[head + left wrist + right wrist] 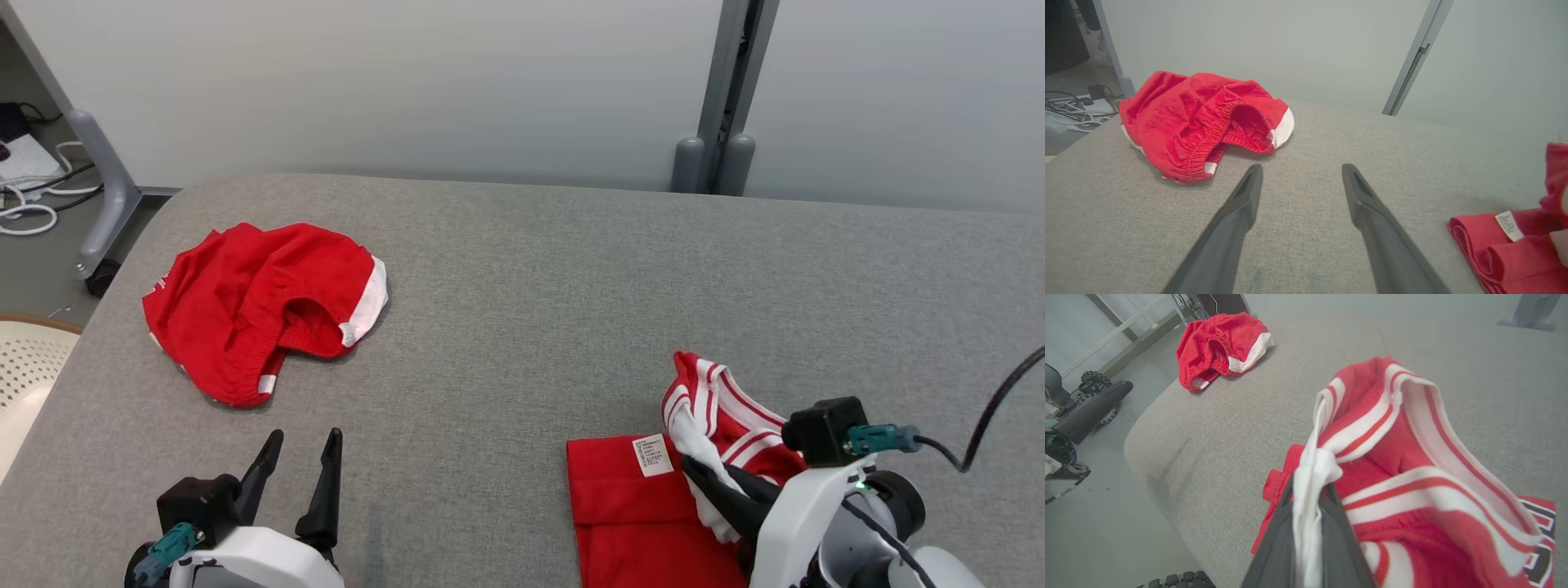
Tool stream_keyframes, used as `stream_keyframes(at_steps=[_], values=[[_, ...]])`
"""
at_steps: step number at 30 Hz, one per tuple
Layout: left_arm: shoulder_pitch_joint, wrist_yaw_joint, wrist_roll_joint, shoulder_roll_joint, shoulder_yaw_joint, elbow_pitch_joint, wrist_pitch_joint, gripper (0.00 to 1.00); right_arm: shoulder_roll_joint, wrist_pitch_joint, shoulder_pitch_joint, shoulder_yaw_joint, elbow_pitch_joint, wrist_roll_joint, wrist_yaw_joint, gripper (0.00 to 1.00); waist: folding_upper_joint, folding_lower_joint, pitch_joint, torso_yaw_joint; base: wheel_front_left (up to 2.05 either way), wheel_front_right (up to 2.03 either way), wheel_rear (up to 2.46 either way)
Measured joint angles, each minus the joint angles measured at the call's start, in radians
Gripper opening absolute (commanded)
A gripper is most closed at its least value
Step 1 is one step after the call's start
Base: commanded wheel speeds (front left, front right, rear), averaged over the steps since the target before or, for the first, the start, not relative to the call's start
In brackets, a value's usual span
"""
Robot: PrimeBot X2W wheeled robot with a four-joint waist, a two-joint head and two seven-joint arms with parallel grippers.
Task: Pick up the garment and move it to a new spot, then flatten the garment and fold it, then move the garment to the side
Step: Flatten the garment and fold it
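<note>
- Right gripper (1309, 486) sits closest to the lens in its own wrist view, fingers pinched almost together on a strip of white trim from the red jersey (1396, 457)
- jersey is red with white-and-red striped bands round an opening; that end is bunched up and lifted, the rest lies folded flat on the grey table (531, 269)
- it's at the near right part of the table, running off the bottom of the head view
- long axis looks roughly near-to-far from the robot, with the striped opening pointing away toward the back wall and the flat folded part toward the robot
- head view gives a clear look at a white care label (653, 455) on the flat part, which the right wrist view doesn't; that one gives black print (1541, 539) at a corner instead
- left gripper (304, 437) is spread wide with nothing in it, over bare table at the near left
- red shorts (253, 310) with white side panels lie crumpled at the far left, well apart from the jersey
</note>
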Motion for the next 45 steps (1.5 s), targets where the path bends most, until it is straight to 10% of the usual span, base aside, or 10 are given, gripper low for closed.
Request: stream_keyframes(at_steps=[13, 15, 16, 17, 29, 37, 45], values=[[-0.002, -0.007, 0.001, -0.002, -0.004, 0.015, 0.0, 1.0, 0.086, -0.036, -0.047, 0.091, 0.16, -0.006, 0.0, 0.0, 0.0, 0.0, 0.002, 0.047, 0.0, 0.0, 0.0], [-0.002, -0.007, 0.0, -0.001, -0.003, 0.016, 0.0, 1.0, 0.09, -0.045, -0.053, 0.104, 0.178, -0.002, 0.0, 0.42, 0.0, 0.0, 0.003, 0.045, 0.0, 0.0, 0.0], [-0.002, -0.007, 0.0, -0.001, -0.003, 0.016, 0.0, 1.0, 0.091, -0.046, -0.059, 0.11, 0.183, 0.002, 0.0, 0.9, 0.0, 0.0, 0.003, 0.042, 0.0, 0.0, 0.0], [-0.002, -0.007, 0.0, -0.001, -0.003, 0.016, 0.0, 1.0, 0.093, -0.052, -0.062, 0.114, 0.184, 0.007, 0.0, 1.0, 0.0, 0.0, 0.004, 0.039, 0.0, 0.0, 0.0], [0.001, 0.001, -0.003, 0.003, -0.003, 0.013, 0.001, 1.0, 0.046, -0.137, -0.084, 0.126, 0.017, 0.149, 0.0, 1.0, 0.0, 0.0, -0.021, -0.031, 0.0, 0.0, 0.0], [0.015, 0.003, -0.005, 0.001, -0.008, 0.006, 0.003, 1.0, -0.057, -0.159, -0.023, -0.102, -0.026, 0.095, 0.0, 1.0, 0.0, 0.0, -0.043, -0.074, 0.0, 0.0, 0.0], [0.015, 0.002, -0.008, 0.002, -0.013, 0.005, 0.006, 1.0, -0.016, -0.168, 0.019, -0.216, 0.054, 0.005, 0.0, 1.0, 0.0, 0.0, -0.034, -0.079, 0.0, 0.0, 0.0]])
